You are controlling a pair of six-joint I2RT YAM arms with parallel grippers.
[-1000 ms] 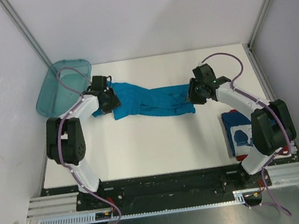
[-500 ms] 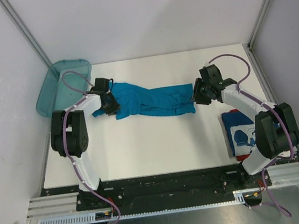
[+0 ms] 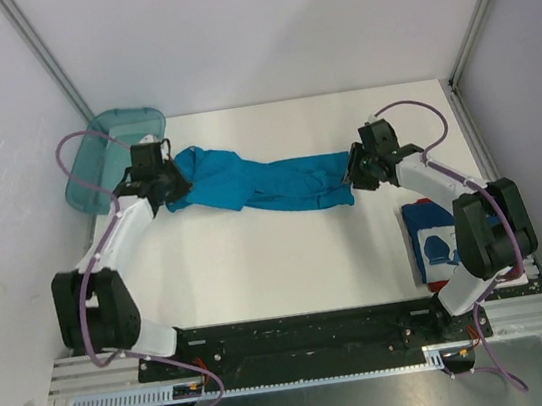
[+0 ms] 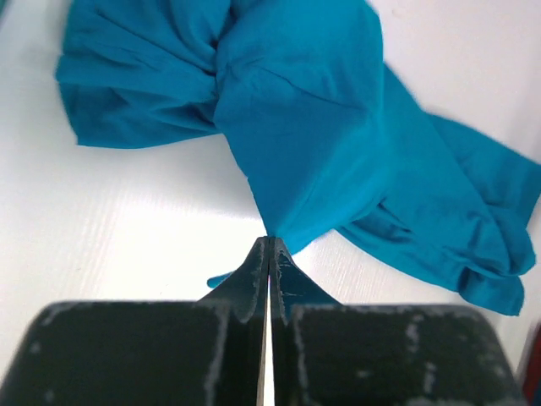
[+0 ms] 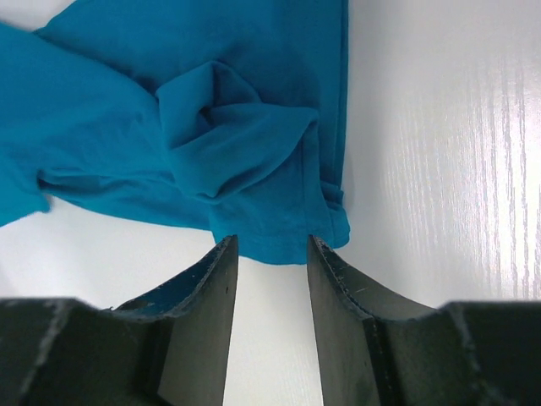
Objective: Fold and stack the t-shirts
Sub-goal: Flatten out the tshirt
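Since a second ago the left pincer (image 3: 161,182) has shifted toward 9 o'clock, closer to the teal plastic bin (image 3: 95,169), and has snapped closed, dragging that end of the teal-blue t-shirt (image 3: 268,183) with it.

From above, the shirt lies as a rumpled band across the white table (image 3: 279,262), from 10 o'clock to 3 o'clock, where the right pincer (image 3: 354,179) sits at its other end. The folded dark blue t-shirt (image 3: 434,241) rests at 4 o'clock, well apart.

At the left wrist, the fingers are pressed together, pinching a peak of teal cloth at their tips; the rest bunches toward 12 o'clock.

At the right wrist, the fingers stand partly spread on either side of the shirt's hem. Whether they touch the cloth I cannot tell.
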